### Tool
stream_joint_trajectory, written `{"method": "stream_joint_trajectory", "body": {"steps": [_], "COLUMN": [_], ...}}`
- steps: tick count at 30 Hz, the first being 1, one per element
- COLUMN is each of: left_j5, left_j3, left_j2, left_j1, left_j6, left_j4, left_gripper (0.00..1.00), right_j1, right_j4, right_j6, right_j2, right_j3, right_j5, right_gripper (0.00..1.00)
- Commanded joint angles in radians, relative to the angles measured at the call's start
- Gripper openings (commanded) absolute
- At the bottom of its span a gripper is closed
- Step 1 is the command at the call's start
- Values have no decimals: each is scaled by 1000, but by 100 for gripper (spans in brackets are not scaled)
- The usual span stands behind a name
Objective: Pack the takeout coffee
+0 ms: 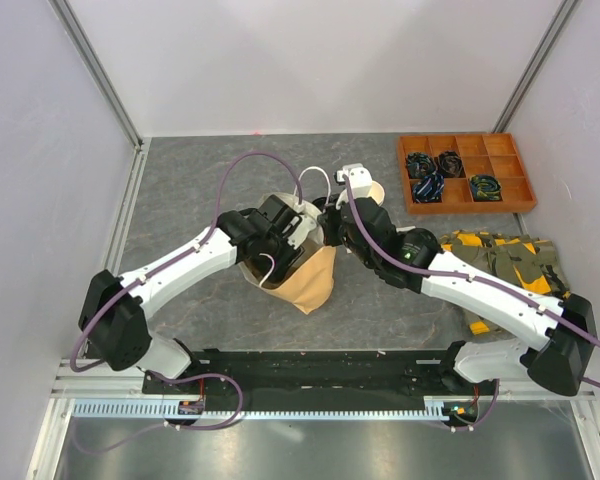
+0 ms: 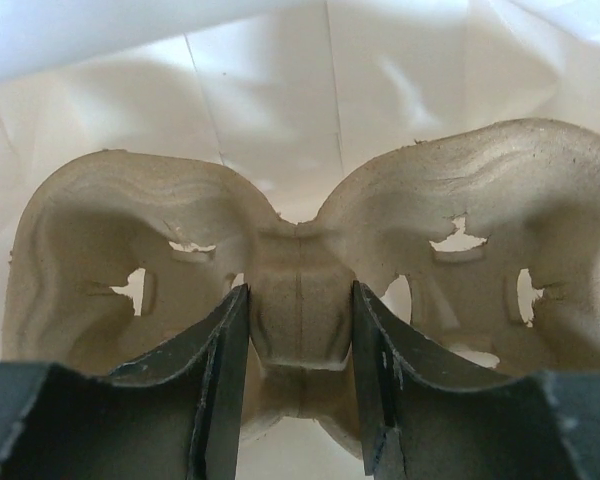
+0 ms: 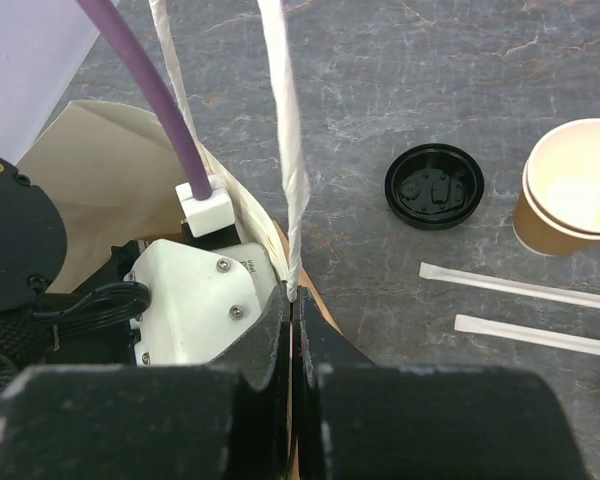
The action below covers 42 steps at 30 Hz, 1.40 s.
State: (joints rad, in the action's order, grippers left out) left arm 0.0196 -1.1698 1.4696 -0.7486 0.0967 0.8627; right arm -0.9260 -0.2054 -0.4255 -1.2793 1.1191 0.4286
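Note:
The tan paper bag [image 1: 315,282] stands open mid-table. My left gripper [image 1: 280,235] reaches into it and is shut on the middle ridge of the brown pulp cup carrier [image 2: 130,240]; its gripper [image 2: 300,300] shows against the bag's white inside [image 2: 280,100]. My right gripper [image 1: 332,222] is shut on the bag's rim at a white handle [image 3: 285,150]; its gripper [image 3: 293,300] shows in the right wrist view. Stacked kraft cups [image 3: 575,190] stand on the table right of the bag, also in the top view [image 1: 375,187]. One black lid [image 3: 434,187] lies beside them.
Two white wrapped sticks [image 3: 520,287] lie on the table near the cups. An orange compartment tray [image 1: 467,172] with cables stands at the back right. A camouflage cloth [image 1: 505,265] lies at the right, under the right arm. Walls close in on the left, back and right.

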Motion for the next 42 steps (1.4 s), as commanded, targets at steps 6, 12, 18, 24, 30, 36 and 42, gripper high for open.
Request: {"method": "stream_joint_trajectory", "body": {"steps": [6, 12, 18, 24, 30, 36, 42], "left_j5": [-61, -69, -61, -67, -66, -47, -47], "left_j3": [25, -2, 5, 18, 10, -8, -8], "left_j2": [115, 118, 118, 159, 175, 149, 161], "left_j1": [-9, -9, -9, -11, -11, -11, -11], "left_j6": [81, 77, 74, 60, 55, 55, 38], "left_j4": [245, 217, 197, 157, 157, 173, 147], "left_gripper": [2, 10, 15, 12, 13, 26, 34], "right_j1": [13, 13, 13, 13, 13, 13, 13], "right_j4": [146, 138, 133, 135, 135, 132, 133], "right_j6": [-5, -9, -21, -35, -36, -47, -62], "right_j2": [81, 93, 100, 112, 124, 140, 150], "right_j3": [-5, -13, -28, -35, -47, -70, -90], "right_j5": [24, 9, -7, -43, -57, -94, -140], "right_gripper": [0, 0, 0, 0, 0, 0, 0]}}
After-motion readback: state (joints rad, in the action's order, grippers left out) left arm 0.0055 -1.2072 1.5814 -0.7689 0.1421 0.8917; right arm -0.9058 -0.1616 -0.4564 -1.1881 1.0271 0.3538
